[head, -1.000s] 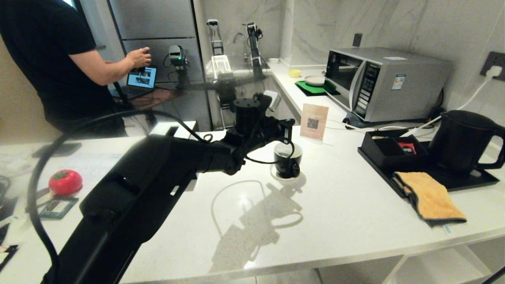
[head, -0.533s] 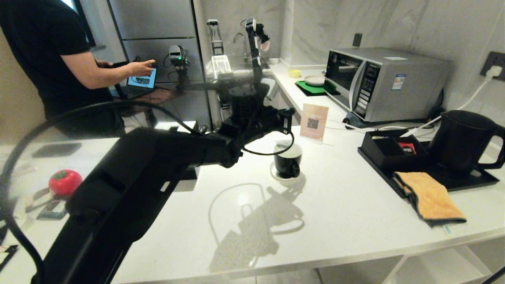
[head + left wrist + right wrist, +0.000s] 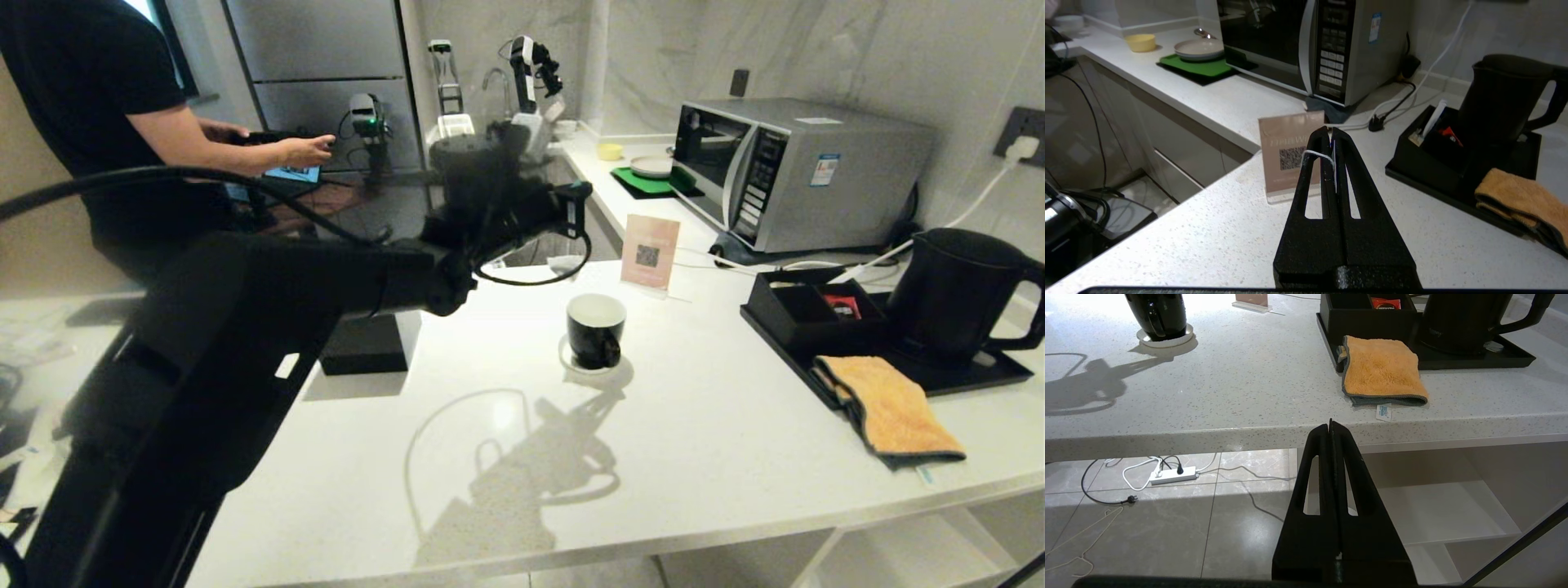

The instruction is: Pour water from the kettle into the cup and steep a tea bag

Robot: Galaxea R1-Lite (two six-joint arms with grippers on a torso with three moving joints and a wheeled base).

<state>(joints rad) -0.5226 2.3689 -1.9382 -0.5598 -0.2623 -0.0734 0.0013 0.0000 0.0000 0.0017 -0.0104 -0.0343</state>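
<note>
Change: left arm has lifted up and away from the cup since a second ago; it then hid part of the rim, now the whole cup shows.
Person: stands at far left, hand reaching over a laptop.
Tissue box: black cube on the counter, under the left arm.
Left gripper: raised in the air, fingers pressed together, pinching a thin white string looped over them; a small white tea bag hangs below.
Cup: on its white saucer, below and right of the left gripper, apart from it.
Card stand: just behind the cup.
Kettle: on the black tray at far right, beside an orange cloth.
Right gripper: fingers clamped together on nothing, in front of the counter edge.
</note>
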